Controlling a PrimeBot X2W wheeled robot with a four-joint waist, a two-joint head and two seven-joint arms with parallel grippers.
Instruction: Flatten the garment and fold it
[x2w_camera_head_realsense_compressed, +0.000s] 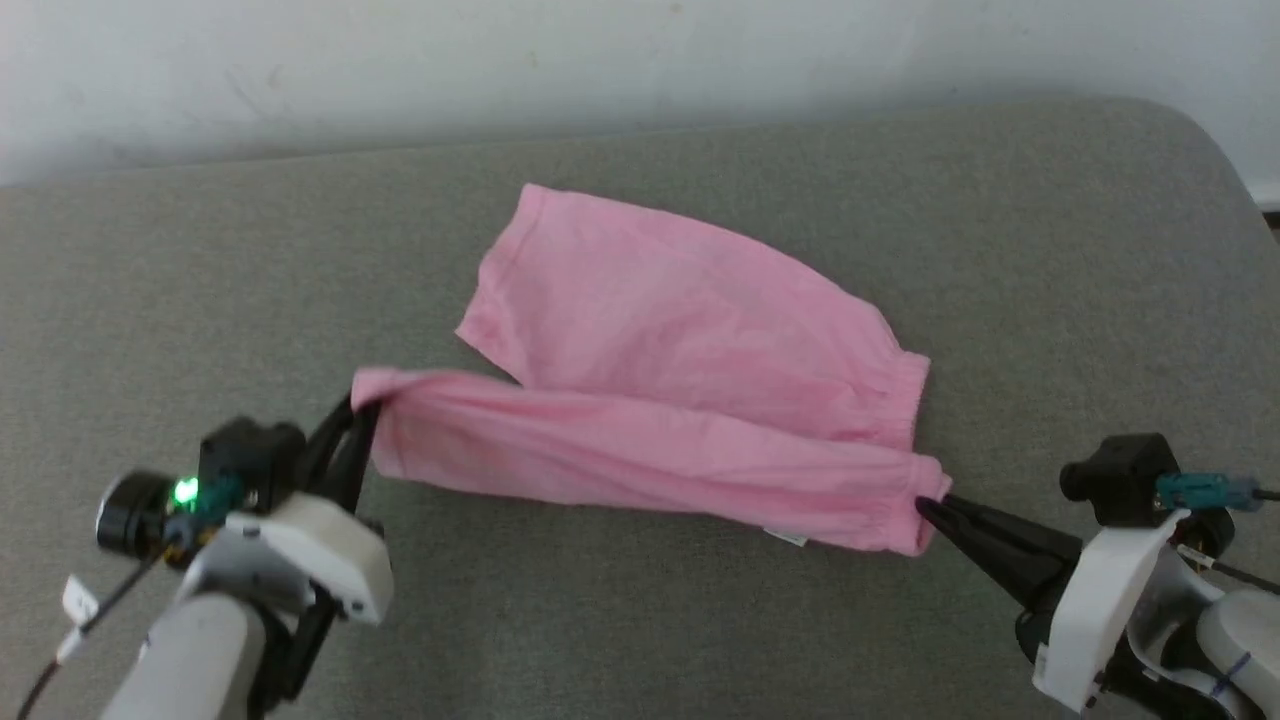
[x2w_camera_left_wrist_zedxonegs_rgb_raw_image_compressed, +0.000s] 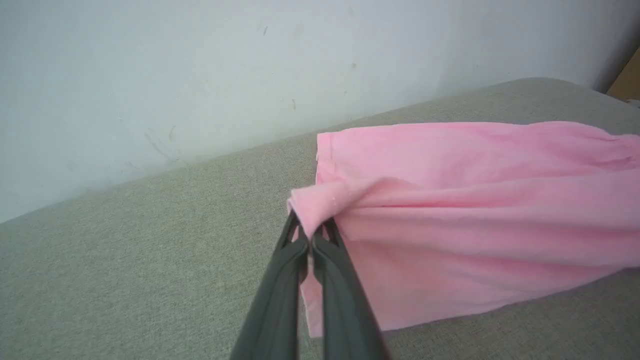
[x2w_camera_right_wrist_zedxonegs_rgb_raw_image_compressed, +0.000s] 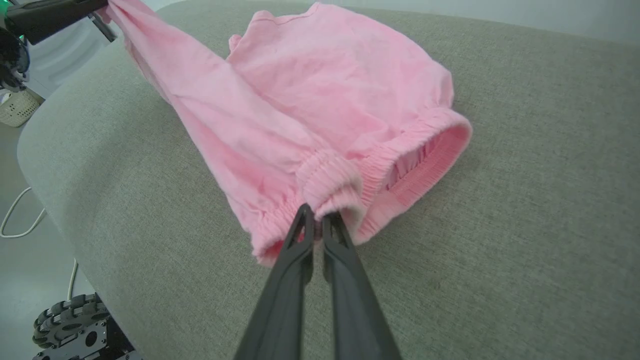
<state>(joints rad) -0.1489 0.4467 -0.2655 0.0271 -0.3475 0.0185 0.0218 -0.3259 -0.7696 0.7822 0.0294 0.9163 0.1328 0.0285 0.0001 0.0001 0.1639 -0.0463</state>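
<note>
The light-pink garment (x2w_camera_head_realsense_compressed: 670, 370) lies on the grey cushioned surface (x2w_camera_head_realsense_compressed: 640, 620), its near edge lifted and stretched between both grippers. My left gripper (x2w_camera_head_realsense_compressed: 362, 412) is shut on the garment's left end, seen in the left wrist view as a pinched pink corner (x2w_camera_left_wrist_zedxonegs_rgb_raw_image_compressed: 320, 200) at the gripper (x2w_camera_left_wrist_zedxonegs_rgb_raw_image_compressed: 312, 235). My right gripper (x2w_camera_head_realsense_compressed: 925, 505) is shut on the gathered elastic edge (x2w_camera_right_wrist_zedxonegs_rgb_raw_image_compressed: 330, 185), where the right wrist view has the gripper (x2w_camera_right_wrist_zedxonegs_rgb_raw_image_compressed: 316, 217) clamped. A small white label (x2w_camera_head_realsense_compressed: 787, 537) peeks out under the stretched edge. The far half of the garment (x2w_camera_right_wrist_zedxonegs_rgb_raw_image_compressed: 330, 80) rests flat.
A pale wall (x2w_camera_head_realsense_compressed: 600, 60) runs behind the surface. The surface's rounded right corner (x2w_camera_head_realsense_compressed: 1210, 150) is at the far side. In the right wrist view the floor shows a wheeled base (x2w_camera_right_wrist_zedxonegs_rgb_raw_image_compressed: 75, 320), a white cable (x2w_camera_right_wrist_zedxonegs_rgb_raw_image_compressed: 20, 215) and a woven basket (x2w_camera_right_wrist_zedxonegs_rgb_raw_image_compressed: 17, 107) beyond the edge.
</note>
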